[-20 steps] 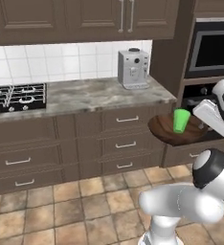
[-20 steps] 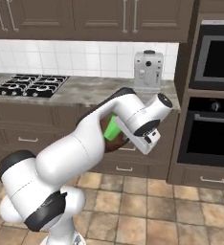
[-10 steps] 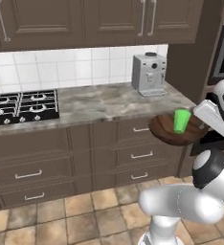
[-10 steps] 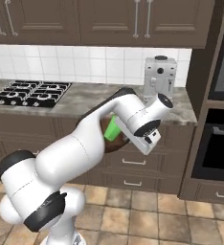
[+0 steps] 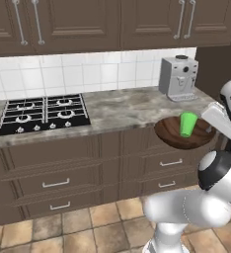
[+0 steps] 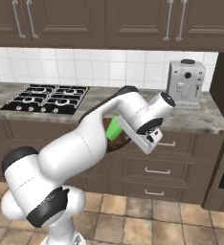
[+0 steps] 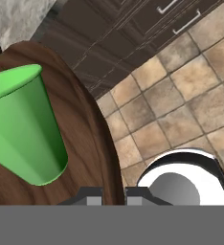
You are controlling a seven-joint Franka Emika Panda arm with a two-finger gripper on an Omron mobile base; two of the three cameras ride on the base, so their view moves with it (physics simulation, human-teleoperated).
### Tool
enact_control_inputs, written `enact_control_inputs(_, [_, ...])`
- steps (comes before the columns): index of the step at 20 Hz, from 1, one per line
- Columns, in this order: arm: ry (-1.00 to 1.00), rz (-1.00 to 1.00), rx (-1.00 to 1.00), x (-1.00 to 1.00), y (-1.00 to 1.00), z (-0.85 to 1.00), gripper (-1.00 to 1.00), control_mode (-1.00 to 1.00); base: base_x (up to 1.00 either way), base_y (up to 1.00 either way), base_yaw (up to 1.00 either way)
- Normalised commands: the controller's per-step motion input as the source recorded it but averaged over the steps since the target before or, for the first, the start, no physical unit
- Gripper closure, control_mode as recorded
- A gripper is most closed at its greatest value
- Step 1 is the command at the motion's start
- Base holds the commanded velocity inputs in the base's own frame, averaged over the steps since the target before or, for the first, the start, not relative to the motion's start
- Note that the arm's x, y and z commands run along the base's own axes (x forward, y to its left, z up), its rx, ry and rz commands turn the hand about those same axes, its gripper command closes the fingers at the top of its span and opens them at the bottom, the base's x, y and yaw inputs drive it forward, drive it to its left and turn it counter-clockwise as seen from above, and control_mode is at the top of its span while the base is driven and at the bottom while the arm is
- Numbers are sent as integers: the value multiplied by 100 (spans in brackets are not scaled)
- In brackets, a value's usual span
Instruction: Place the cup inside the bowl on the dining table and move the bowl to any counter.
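Since a second ago the base has driven left along the counter (image 5: 122, 111), bringing more of the hob (image 5: 43, 113) into view. Clamped on the bowl (image 5: 184, 133) rim, the gripper (image 7: 114, 194) holds it in the air just off the counter's near edge, cup (image 5: 188, 124) upright inside.

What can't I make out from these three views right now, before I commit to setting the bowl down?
- Tool on the bowl rim: hand view cuts the fingertips at the bottom edge; the arm hides it in the right base view.
- Bowl's underside and its gap to the counter: no view shows it side-on.
- Bowl and cup, right base view: mostly behind the arm.
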Motion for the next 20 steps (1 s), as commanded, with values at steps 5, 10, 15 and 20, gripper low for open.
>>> enact_control_inputs(5, [0,0,0,0,0,0,100,100,72,41,0])
enact_control_inputs(10, [0,0,0,0,0,0,100,100,85,11,0])
enact_control_inputs(15, [0,0,0,0,0,0,100,100,39,15,0])
enact_control_inputs(20, [0,0,0,0,0,0,100,100,0,5,0])
